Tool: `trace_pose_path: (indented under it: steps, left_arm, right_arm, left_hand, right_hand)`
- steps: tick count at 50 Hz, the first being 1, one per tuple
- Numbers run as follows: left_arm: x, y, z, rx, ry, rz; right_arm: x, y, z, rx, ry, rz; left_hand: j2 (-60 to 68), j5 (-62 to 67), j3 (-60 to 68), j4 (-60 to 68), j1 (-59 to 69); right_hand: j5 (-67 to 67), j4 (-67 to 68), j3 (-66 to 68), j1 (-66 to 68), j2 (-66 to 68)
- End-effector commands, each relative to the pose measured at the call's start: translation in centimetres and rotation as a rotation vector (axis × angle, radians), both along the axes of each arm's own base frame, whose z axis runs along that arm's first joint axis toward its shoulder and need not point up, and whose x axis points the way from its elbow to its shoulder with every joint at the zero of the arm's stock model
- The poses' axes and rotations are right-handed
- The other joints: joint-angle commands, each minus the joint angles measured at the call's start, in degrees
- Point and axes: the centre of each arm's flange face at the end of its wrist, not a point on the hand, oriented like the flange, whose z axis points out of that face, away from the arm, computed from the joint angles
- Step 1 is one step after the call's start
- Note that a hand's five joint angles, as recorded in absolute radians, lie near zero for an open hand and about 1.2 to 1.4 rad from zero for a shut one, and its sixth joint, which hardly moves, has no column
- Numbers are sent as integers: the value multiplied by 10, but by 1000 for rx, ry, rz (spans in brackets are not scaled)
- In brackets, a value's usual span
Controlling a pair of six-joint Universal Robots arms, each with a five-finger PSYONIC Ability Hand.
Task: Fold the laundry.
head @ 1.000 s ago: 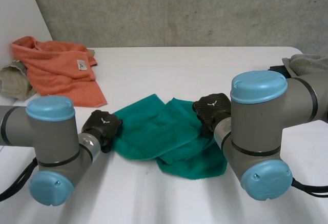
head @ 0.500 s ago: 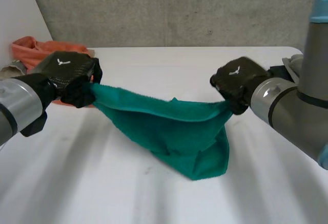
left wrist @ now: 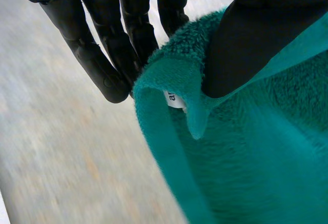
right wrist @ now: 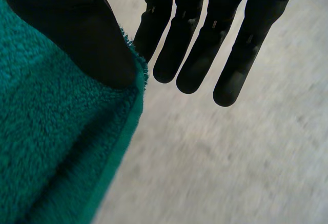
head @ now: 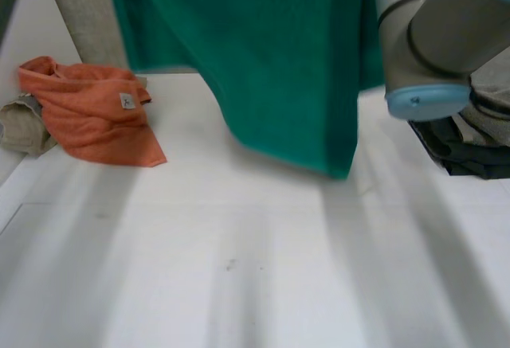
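The green terry towel (head: pixel 263 61) is held up in the air over the white table (head: pixel 239 268), hanging as a sheet between the two raised arms. The left arm (head: pixel 84 13) is at one side of it and the right arm (head: pixel 430 45) at the other.

Left hand (left wrist: pixel 97 55): clamped on a top corner of the towel (left wrist: pixel 256 157). The cloth is pinched between the thumb and straight fingers, with a small white label (left wrist: pixel 171 98) right at the pinch.

Right hand (right wrist: pixel 195 44): clamped on the opposite top corner or edge of the towel (right wrist: pixel 51 147), the thumb pressed down on the pile against the straight fingers.

Key relation: the held top edge is judged to run side to side across the table, hand to hand. That is the towel's long axis for now, and both hands are already on it, so neither is nearer. The rest hangs down toward the table. The lower edge is slanted, and its lowest tip (head: pixel 336 169) points down at the table on the right arm's side, apparently just clear of the surface, though contact cannot be ruled out.

Judged next step: the sheet is to be lowered flat onto the table's bare middle, lower edge first.

Also on the table:
- a crumpled orange towel (head: pixel 88 113) and a beige cloth (head: pixel 20 125) at its left edge
- a dark garment (head: pixel 462 153) at its right edge

All of them are well apart from the hanging towel.
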Motion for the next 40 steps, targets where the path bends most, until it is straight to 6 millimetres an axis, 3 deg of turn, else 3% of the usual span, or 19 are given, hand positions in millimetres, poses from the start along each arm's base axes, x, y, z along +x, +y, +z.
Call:
trace_pose_path:
  steps: [1, 6, 7, 10, 11, 14, 15, 19, 24, 25, 26, 30, 34, 40]
  left_arm:
    - [6, 12, -22, 89, 12, -8]
    - [20, 8, -79, 267, -40, 32]
    - [24, 8, -102, 332, -61, 39]
    - [29, 9, -135, 419, -93, 43]
    - [32, 10, -155, 471, -111, 36]
    - [35, 15, -184, 549, -139, 18]
    - [35, 19, -200, 593, -159, 0]
    - [33, 30, -229, 672, -208, -48]
    - [31, 35, -235, 685, -241, -64]
    - [31, 35, -235, 684, -242, -59]
    - [33, 34, -232, 679, -239, -48]
    - [38, 34, -217, 648, -227, -30]
    - [40, 40, -198, 622, -220, -29]
    - [42, 48, -180, 585, -216, -27]
  right_arm:
    - [-2, 16, -3, 47, 56, 96]
    - [-9, 19, -53, 220, 163, 127]
    - [-11, 23, -74, 284, 203, 147]
    - [-13, 31, -110, 382, 262, 189]
    - [-14, 39, -135, 449, 301, 223]
    - [-17, 48, -169, 533, 345, 256]
    - [-17, 54, -190, 576, 367, 274]
    - [-18, 58, -227, 633, 385, 281]
    - [-19, 54, -242, 682, 364, 255]
    - [-20, 53, -243, 694, 355, 250]
    - [-22, 51, -242, 719, 331, 241]
    - [-31, 47, -234, 795, 255, 199]
    - [-45, 42, -218, 873, 170, 153]
    - [-65, 35, -205, 976, 163, 123]
  left_hand:
    - [114, 135, 122, 114, 141]
    - [114, 135, 122, 114, 141]
    - [114, 135, 122, 114, 141]
    - [114, 135, 122, 114, 141]
    - [114, 135, 122, 114, 141]
    - [114, 135, 122, 114, 141]
    - [114, 135, 122, 114, 141]
    - [114, 135, 122, 114, 141]
    - [114, 135, 122, 114, 141]
    - [114, 135, 122, 114, 141]
    - [114, 135, 122, 114, 141]
    - [114, 135, 122, 114, 141]
    - [114, 135, 122, 114, 141]
    - [114, 135, 122, 114, 141]
  right_hand:
    - [132, 113, 117, 150, 125]
    - [132, 113, 117, 150, 125]
    - [132, 113, 117, 150, 125]
    - [132, 113, 117, 150, 125]
    - [132, 113, 117, 150, 125]
    - [132, 113, 117, 150, 125]
    - [132, 113, 117, 150, 125]
    - [132, 113, 117, 150, 125]
    - [126, 106, 110, 143, 118]
    - [44, 24, 29, 62, 36]
    - [-122, -142, -137, -104, -130]
    - [-434, -454, -449, -416, -442]
    - [-498, -518, -514, -481, -506]
    - [-484, -503, -499, -466, -491]
